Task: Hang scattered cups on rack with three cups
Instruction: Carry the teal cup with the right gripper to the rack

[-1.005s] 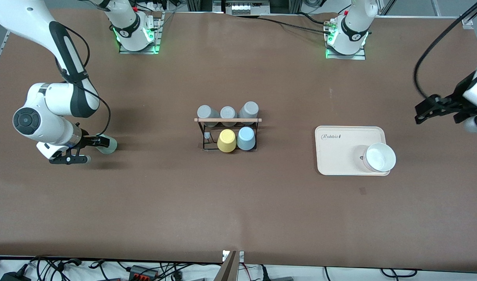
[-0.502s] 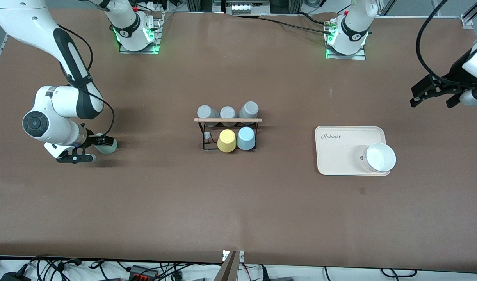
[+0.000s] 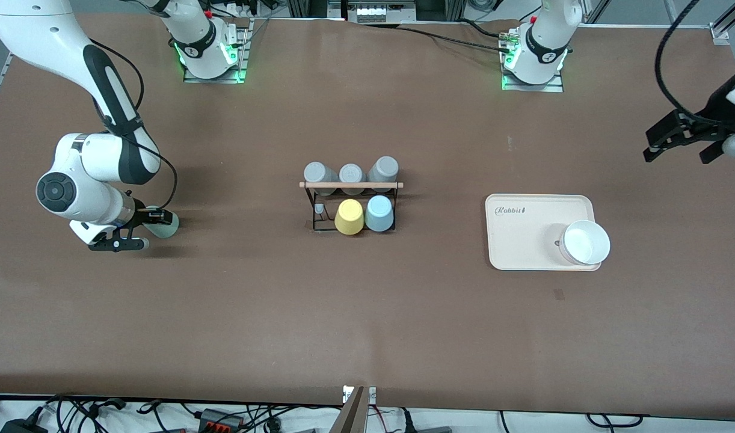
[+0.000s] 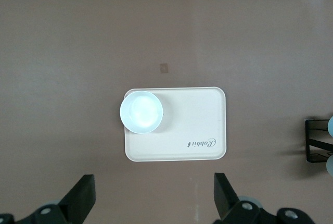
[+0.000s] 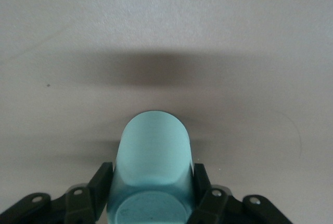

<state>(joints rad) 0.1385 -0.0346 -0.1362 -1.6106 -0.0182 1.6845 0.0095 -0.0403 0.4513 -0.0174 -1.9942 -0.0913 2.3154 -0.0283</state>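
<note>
- Right end effector (image 3: pixel 140 230): low over the tabletop (image 3: pixel 283 313) at the right arm's end, fingers (image 5: pixel 102 182) pressed onto both sides of the sage green cup (image 3: pixel 165 225), pinching it. Cup stands upside down.
- Right wrist view only: cup fills the gap betw. the black fingers, smooth matte surface, round flat base toward the camera, tapered body pointing away, dark shadow band on the tabletop past it. Front view gives just a sliver of the cup poking out of the end effector.
- Left end effector (image 3: pixel 680 141): up in the air over the left arm's end of the tabletop, fingers (image 4: pixel 83 195) spread wide, nothing betw. them; arm waits.
- Left wrist view looks down on the beige tray (image 3: pixel 524 240), rounded corners, script "Rabbit" printed at one corner, w/ a white bowl (image 3: pixel 585 242), glossy & round, at the tray's edge. Same view catches a bit of the rack at its border.
- Rack (image 3: pixel 350 204): mid-tabletop, thin black wire frame, light wooden rod (image 3: pixel 350 185) along the top.
- On the rack, front row: yellow cup (image 3: pixel 349 216) & light blue cup (image 3: pixel 379 213), both upside down, touching side by side; blue one toward the left arm's end.
- Grey cups (image 3: pixel 351 172): three in a row, farther from the front camera than the rod.
- Tabletop: brown, matte, flat.
</note>
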